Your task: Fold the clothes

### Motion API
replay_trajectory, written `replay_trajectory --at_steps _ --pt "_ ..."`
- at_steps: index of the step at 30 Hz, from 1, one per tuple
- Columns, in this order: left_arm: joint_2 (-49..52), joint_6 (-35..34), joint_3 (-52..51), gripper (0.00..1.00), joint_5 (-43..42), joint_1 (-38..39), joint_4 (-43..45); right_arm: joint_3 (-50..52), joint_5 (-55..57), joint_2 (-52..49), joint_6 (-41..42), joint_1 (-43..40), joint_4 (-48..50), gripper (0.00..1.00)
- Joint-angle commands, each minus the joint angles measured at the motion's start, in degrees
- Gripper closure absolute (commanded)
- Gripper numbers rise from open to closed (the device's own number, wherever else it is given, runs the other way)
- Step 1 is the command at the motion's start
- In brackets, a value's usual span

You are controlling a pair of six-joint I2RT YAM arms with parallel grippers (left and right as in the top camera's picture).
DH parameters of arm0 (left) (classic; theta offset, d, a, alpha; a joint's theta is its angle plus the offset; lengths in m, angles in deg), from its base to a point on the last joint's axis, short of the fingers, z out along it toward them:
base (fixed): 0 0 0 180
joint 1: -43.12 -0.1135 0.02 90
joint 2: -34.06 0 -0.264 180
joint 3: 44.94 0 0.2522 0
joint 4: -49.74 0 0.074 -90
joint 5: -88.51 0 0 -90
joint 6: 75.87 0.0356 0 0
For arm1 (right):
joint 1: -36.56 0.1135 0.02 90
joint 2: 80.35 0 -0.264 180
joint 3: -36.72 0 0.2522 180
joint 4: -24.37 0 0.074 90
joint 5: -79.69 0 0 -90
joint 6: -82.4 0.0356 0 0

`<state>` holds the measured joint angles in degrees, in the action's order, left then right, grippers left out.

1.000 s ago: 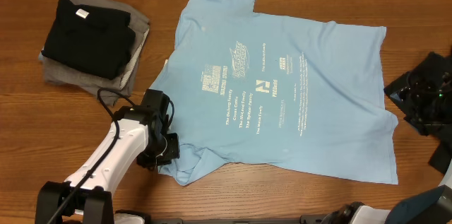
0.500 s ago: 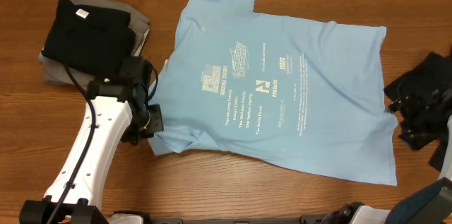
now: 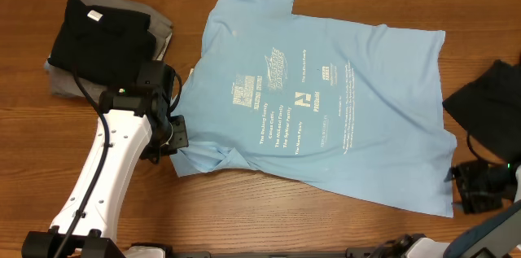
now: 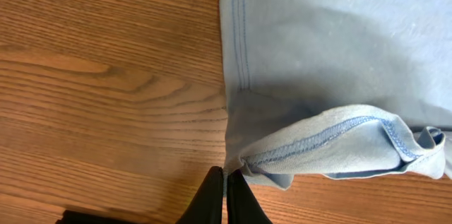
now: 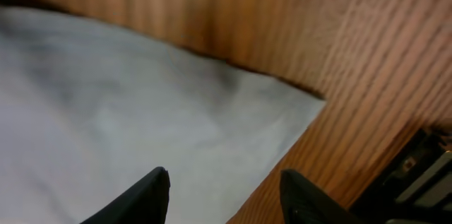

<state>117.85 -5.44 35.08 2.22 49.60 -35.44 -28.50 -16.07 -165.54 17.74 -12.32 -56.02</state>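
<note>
1. Progress: one folded stack (image 3: 106, 42), a black T-shirt on top of grey ones, sits at the far left of the table (image 3: 244, 225) and appears finished.
2. The light blue T-shirt (image 3: 326, 103) lies spread print-up across the middle. No fold is made yet, and only its near-left corner is rucked.
3. A dark garment (image 3: 488, 95) lies heaped at the right edge, unfolded. Judged: most of the work is still to do.
4. The left arm reaches in from the near edge. The left gripper (image 4: 226, 181) is clenched on the shirt's hemmed edge at that rucked corner.
5. The right gripper (image 5: 224, 176) hangs over the shirt's near-right corner with its fingers apart, grasping nothing. The corner lies flat on the wood.
</note>
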Motion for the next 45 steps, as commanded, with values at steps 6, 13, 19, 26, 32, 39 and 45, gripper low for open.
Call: replay_trajectory --at_steps 6,13,19,26,32,39,45 --pt "-0.6 -0.8 1.0 0.96 0.7 -0.1 0.5 5.1 3.4 0.3 3.4 -8.9 4.8 0.45" --pt "-0.6 -0.8 1.0 0.96 0.7 -0.1 1.0 11.5 4.4 0.3 6.4 -9.4 12.2 0.46" --pt "-0.6 -0.8 1.0 0.96 0.7 -0.1 1.0 12.9 4.4 0.3 6.4 -9.4 13.3 0.63" --pt "-0.6 -0.6 1.0 0.96 0.7 -0.1 0.7 7.0 0.4 0.4 4.3 -9.4 7.1 0.96" --pt "-0.6 -0.5 1.0 0.96 0.9 -0.1 -2.4 -5.7 -16.6 1.2 -3.8 -9.2 -7.4 0.96" --pt "-0.6 -0.3 1.0 0.96 0.9 -0.1 -0.3 -11.6 -22.0 1.5 -4.4 -9.2 -10.4 0.96" --pt "-0.6 2.9 1.0 0.96 0.0 -0.1 8.3 -11.6 -28.4 1.4 1.7 -7.6 -1.8 0.96"
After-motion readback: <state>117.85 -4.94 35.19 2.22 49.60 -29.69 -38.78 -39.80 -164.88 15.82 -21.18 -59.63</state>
